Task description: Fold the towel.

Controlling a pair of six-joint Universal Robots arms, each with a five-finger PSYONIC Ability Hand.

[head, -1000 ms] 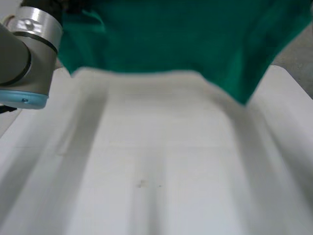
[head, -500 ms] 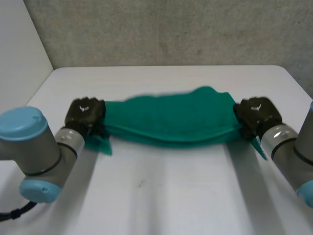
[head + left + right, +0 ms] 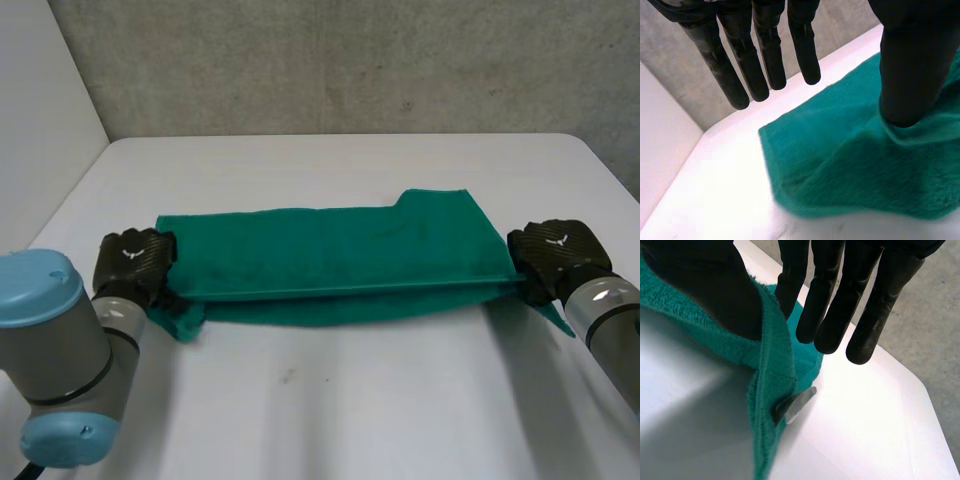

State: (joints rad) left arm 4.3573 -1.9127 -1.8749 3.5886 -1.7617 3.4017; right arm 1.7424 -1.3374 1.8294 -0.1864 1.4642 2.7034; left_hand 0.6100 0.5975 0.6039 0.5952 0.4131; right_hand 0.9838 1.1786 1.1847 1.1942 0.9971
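We see the green towel (image 3: pixel 330 255) lying folded on the table (image 3: pixel 340 400), stretched between our two hands. Our left hand (image 3: pixel 132 262) is at one end, still holding the towel's edge: its fingers (image 3: pixel 760 65) hang straight, clear of the cloth, while the thumb rests on a fold. Our right hand (image 3: pixel 556 255), at the other end, still holds it too, fingers straight, with the towel's edge draped against its thumb.

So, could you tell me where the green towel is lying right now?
In the head view the towel lies folded across the middle of the white table, its ends at the left hand and the right hand.
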